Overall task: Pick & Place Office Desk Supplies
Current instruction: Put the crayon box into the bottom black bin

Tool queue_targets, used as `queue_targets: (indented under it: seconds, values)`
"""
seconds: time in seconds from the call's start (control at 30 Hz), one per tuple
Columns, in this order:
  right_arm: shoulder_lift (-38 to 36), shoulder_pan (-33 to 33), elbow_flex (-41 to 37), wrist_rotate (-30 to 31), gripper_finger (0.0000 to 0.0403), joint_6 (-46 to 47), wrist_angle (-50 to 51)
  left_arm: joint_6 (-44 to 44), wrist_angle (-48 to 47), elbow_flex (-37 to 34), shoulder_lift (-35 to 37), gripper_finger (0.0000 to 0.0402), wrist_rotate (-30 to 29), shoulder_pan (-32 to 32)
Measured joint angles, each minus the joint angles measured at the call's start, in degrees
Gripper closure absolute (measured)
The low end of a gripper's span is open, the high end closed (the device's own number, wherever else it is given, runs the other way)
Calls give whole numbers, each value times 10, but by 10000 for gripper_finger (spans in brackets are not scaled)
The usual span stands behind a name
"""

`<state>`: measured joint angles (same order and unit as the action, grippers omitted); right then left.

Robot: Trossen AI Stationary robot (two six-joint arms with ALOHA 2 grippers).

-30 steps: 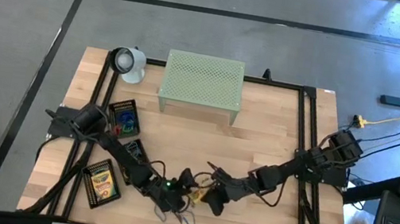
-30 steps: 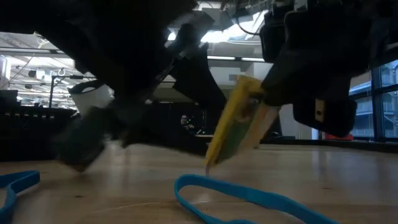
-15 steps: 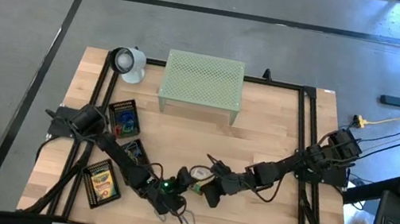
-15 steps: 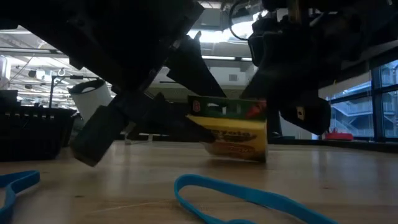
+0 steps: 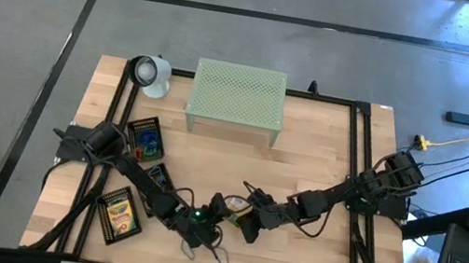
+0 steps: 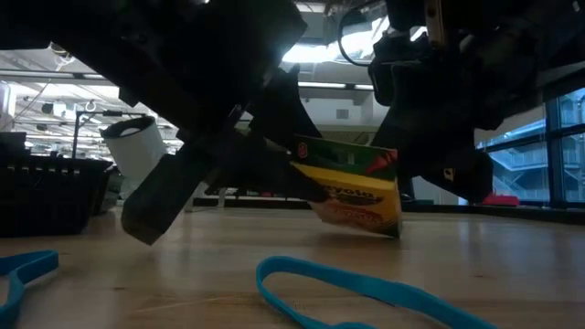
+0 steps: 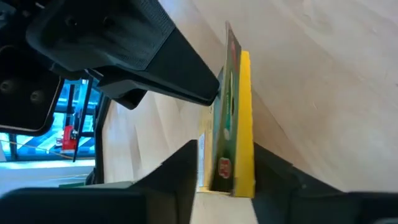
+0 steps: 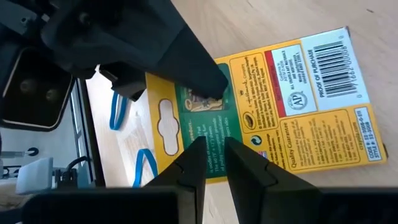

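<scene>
At nine o'clock on the worktop [image 5: 314, 163], a black mesh tray [image 5: 144, 140] carries rubber bands. Left gripper [image 5: 215, 215] and right gripper [image 5: 244, 220] meet at six o'clock, the right clamped and the left closing on the crayon box [image 6: 352, 185], tilted above a blue rubber band [image 6: 366, 291].

We see a wooden table [image 5: 303, 175] carrying a pale-green perforated stand [image 5: 237, 99] at upper centre and a crayon box [image 5: 117, 214] at lower left.
</scene>
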<state>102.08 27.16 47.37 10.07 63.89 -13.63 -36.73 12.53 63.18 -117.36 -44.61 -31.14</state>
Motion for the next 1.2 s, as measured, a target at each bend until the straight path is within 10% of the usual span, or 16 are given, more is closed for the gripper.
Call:
queue_targets:
  seconds: [0.3,0.7,1.2]
  values:
    - [-2,0,0,0,341,-2,0,0,-7,0,1,366,9,1]
    - [-127,7,-1,73,341,-90,89,34,-22,1,32,362,-85,-14]
    - [-179,16,-1,136,341,-195,130,573,-450,1,315,367,-35,-19]
